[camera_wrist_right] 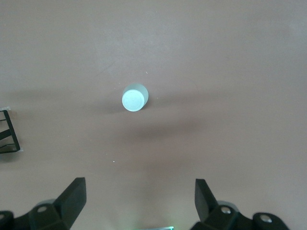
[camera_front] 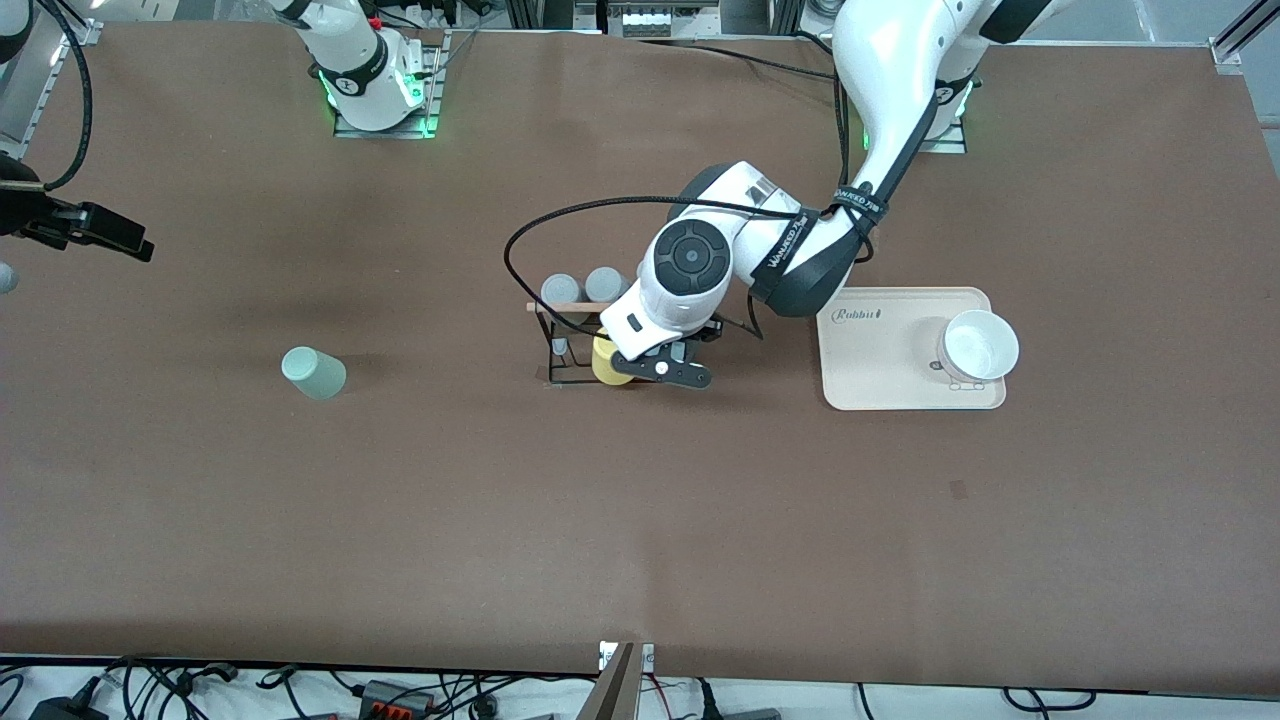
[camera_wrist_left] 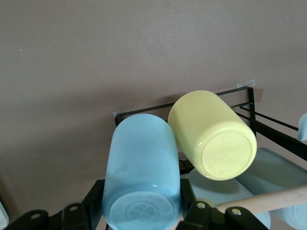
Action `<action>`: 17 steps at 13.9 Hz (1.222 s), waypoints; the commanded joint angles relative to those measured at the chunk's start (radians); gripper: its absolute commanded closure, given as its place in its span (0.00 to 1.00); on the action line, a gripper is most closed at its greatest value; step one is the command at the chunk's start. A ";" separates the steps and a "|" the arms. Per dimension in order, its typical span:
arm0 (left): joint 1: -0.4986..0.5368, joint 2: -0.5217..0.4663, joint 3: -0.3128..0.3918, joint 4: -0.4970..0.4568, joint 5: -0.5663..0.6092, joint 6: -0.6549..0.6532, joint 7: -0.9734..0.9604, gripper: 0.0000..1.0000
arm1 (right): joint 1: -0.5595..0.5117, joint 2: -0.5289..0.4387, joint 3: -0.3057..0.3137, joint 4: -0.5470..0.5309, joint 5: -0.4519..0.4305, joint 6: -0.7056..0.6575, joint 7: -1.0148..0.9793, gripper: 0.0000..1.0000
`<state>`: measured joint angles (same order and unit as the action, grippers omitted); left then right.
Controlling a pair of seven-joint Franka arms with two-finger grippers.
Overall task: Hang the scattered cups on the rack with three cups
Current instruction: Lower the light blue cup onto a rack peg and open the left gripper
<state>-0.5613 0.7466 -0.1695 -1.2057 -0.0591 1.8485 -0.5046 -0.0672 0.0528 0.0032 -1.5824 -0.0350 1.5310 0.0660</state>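
Observation:
My left gripper [camera_front: 662, 366] is at the rack [camera_front: 556, 345], at its end toward the left arm. It is shut on the light blue cup [camera_wrist_left: 141, 167], which is gripped on both sides and hidden under the wrist in the front view. The yellow cup [camera_wrist_left: 211, 134] hangs tilted on the rack [camera_wrist_left: 144, 113] right beside the blue cup, next to the wooden rod [camera_wrist_left: 268, 199]. The sage green cup [camera_front: 313, 373] stands upside down on the table toward the right arm's end and shows in the right wrist view [camera_wrist_right: 135, 97]. My right gripper [camera_wrist_right: 139, 201] is open and empty, high above the table.
Two grey cups [camera_front: 582, 287] sit on the rack's pegs on the side toward the robots. A cream tray [camera_front: 880, 370] holding a white bowl [camera_front: 978, 346] lies toward the left arm's end. The right gripper [camera_front: 120, 240] hangs near the table's edge.

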 commanded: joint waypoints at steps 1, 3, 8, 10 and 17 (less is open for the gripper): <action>-0.014 0.025 0.008 0.038 0.037 0.004 -0.006 0.64 | -0.008 -0.014 0.004 -0.014 0.015 -0.005 0.009 0.00; -0.015 0.036 0.008 0.038 0.044 0.005 -0.006 0.60 | -0.008 -0.008 0.004 -0.014 0.015 -0.008 0.008 0.00; -0.012 0.022 0.008 0.038 0.044 0.001 -0.008 0.00 | -0.005 -0.004 0.004 -0.013 0.014 -0.026 0.008 0.00; -0.008 -0.003 0.008 0.038 0.044 -0.012 -0.008 0.00 | -0.006 -0.004 0.004 -0.014 0.015 -0.026 0.008 0.00; 0.104 -0.136 0.016 0.037 0.062 -0.193 0.001 0.00 | 0.041 0.105 0.012 -0.045 0.014 0.059 -0.003 0.00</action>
<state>-0.5227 0.6559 -0.1519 -1.1546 -0.0261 1.6992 -0.5052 -0.0414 0.1480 0.0144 -1.6051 -0.0337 1.5418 0.0655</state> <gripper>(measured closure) 0.000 0.000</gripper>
